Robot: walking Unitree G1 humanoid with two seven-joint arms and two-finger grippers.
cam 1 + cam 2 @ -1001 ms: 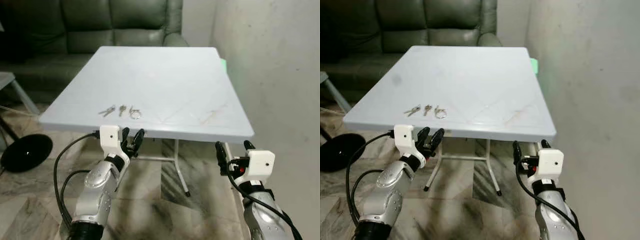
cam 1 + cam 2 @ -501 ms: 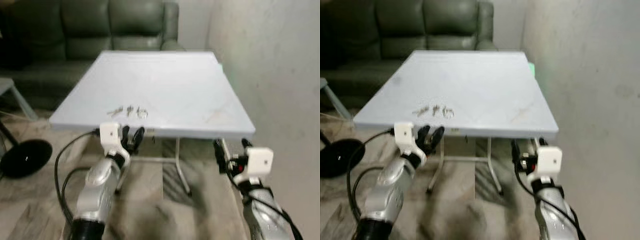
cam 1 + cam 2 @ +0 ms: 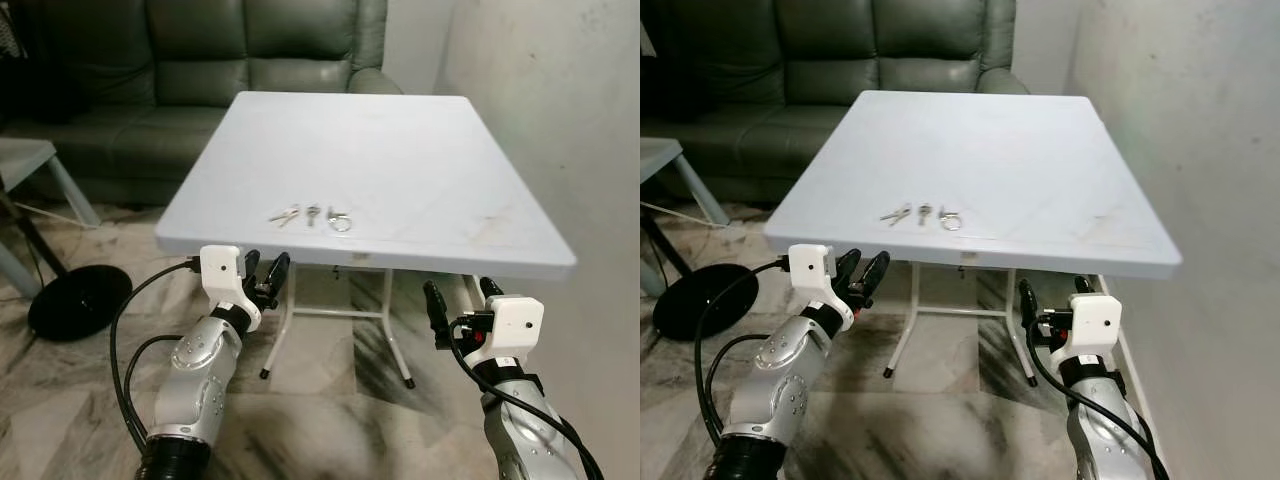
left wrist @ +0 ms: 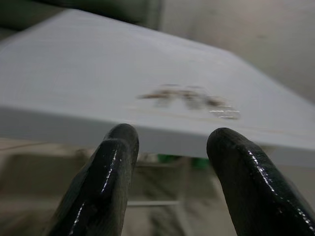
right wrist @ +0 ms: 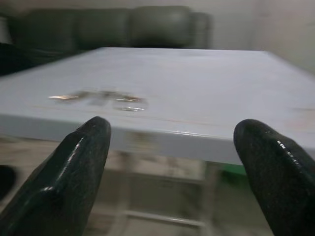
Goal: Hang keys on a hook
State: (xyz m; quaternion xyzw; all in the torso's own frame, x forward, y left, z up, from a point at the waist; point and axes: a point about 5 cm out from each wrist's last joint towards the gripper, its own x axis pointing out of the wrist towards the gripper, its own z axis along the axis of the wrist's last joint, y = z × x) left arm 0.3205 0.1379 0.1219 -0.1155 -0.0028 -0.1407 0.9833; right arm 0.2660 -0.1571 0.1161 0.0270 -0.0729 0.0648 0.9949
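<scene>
A small bunch of metal keys point(image 3: 311, 215) with a ring lies near the front edge of a white square table point(image 3: 420, 160), left of its middle. My left gripper point(image 3: 265, 275) is open, in front of the table's front edge and a little above the tabletop's height, a little left of the keys. My right gripper point(image 3: 459, 300) is open too, held in front of the front edge and a little above the tabletop's height, toward the table's right side. Both are empty. The left wrist view shows the keys point(image 4: 189, 97) blurred beyond the open fingers point(image 4: 106, 182); in the right wrist view the keys point(image 5: 101, 98) lie on the tabletop.
A dark green leather sofa point(image 3: 200, 60) stands behind the table. A pale wall point(image 3: 560, 90) runs close along the right. A black round base point(image 3: 78, 300) lies on the marble floor at left, beside a grey side table point(image 3: 25, 165). The table's white legs point(image 3: 390, 330) stand between my arms.
The whole picture has shifted: the camera moved, and the table and keys now sit further right and a bit higher in view. Both grippers hold the same open pose.
</scene>
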